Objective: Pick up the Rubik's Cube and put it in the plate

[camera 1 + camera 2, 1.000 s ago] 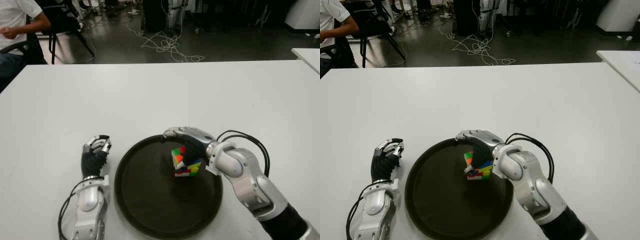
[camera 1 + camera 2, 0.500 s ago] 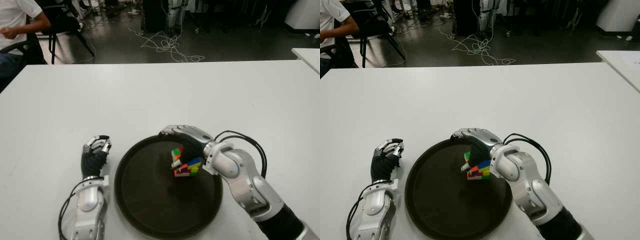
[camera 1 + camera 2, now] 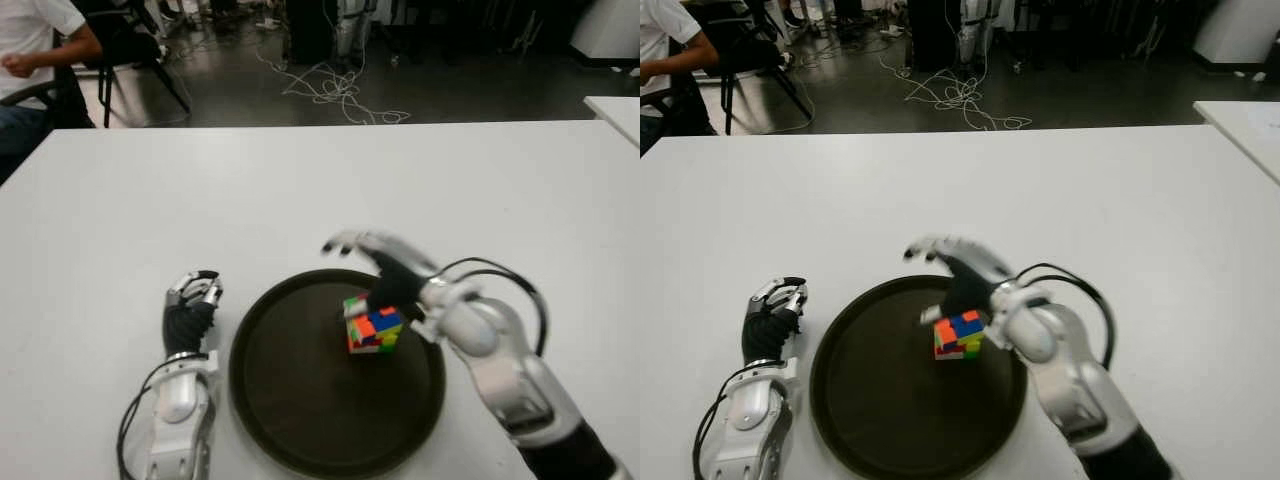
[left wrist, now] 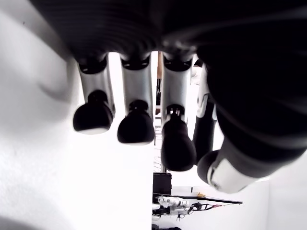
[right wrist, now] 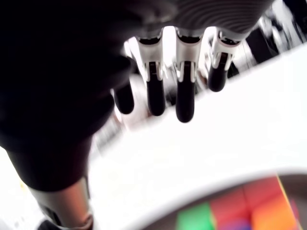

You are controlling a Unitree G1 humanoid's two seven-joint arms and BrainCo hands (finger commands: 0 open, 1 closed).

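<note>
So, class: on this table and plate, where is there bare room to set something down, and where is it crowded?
Free: the white table beyond the plate, and the plate's near and left floor. Crowded: the plate's far right, where the Rubik's Cube sits under the open right hand. The left hand borders the plate's left rim.

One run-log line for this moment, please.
Rubik's Cube: in plate | right robot hand: open above cube | left robot hand: curled, left of plate
</note>
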